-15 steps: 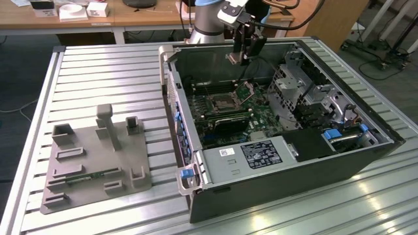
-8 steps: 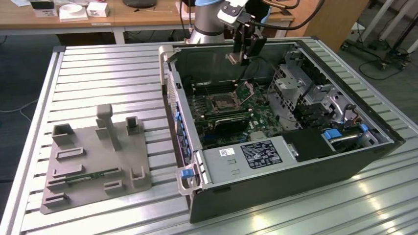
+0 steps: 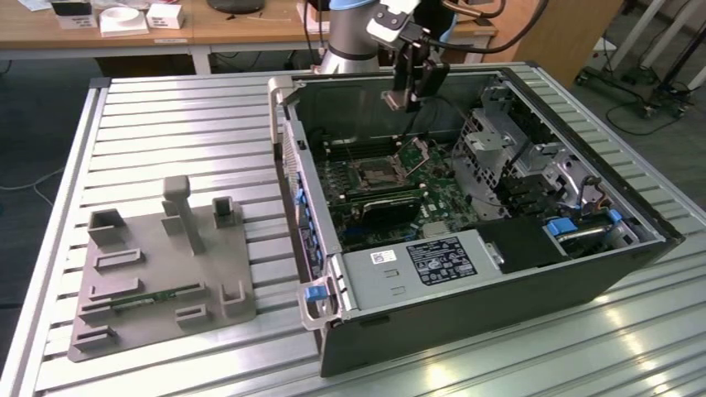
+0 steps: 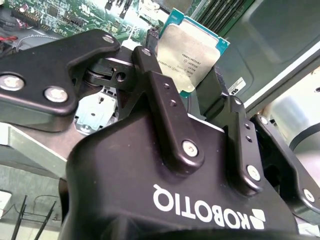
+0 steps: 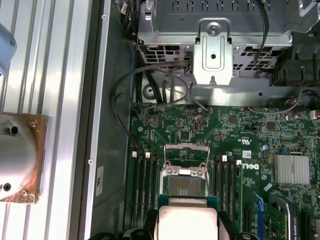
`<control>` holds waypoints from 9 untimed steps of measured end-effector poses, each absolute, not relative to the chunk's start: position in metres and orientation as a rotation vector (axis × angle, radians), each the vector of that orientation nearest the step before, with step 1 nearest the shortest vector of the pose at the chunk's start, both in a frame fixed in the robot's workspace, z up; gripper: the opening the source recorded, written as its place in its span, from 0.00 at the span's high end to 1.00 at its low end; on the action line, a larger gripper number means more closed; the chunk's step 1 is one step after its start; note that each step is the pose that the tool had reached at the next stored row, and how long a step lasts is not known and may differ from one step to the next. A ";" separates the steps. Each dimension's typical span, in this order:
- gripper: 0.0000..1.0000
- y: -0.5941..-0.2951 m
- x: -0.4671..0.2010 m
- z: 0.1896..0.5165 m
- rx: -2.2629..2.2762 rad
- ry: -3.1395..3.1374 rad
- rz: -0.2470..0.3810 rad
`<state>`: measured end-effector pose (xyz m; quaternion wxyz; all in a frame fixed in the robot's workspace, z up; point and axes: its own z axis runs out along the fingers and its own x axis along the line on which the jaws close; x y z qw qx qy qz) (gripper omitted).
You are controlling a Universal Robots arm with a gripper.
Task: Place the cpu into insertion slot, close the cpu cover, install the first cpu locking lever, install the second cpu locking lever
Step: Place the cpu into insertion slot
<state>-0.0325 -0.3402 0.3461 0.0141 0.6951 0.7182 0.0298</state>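
Silver-topped, the cpu (image 4: 192,52) sits clamped by its edges between the gripper's (image 4: 186,82) two black fingers (image 4: 155,80), which are closed down to the chip's width. In the first wrist view the socket (image 5: 186,184) lies straight beyond the chip, well apart from it and apparently empty. Chip edges look square to socket edges, so I judge the gap to be mostly along the approach. At the socket's far edge the cover (image 5: 186,152) stands swung open. Around the socket spreads the green board (image 5: 200,125), inside the case (image 3: 474,331).

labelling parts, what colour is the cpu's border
The cpu border is teal, best in the second wrist view.
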 end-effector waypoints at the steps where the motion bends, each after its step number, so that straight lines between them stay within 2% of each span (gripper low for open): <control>1: 0.46 -0.340 -0.032 0.345 2.166 2.237 0.090; 9: 0.46 -0.340 -0.033 0.338 2.210 2.232 0.049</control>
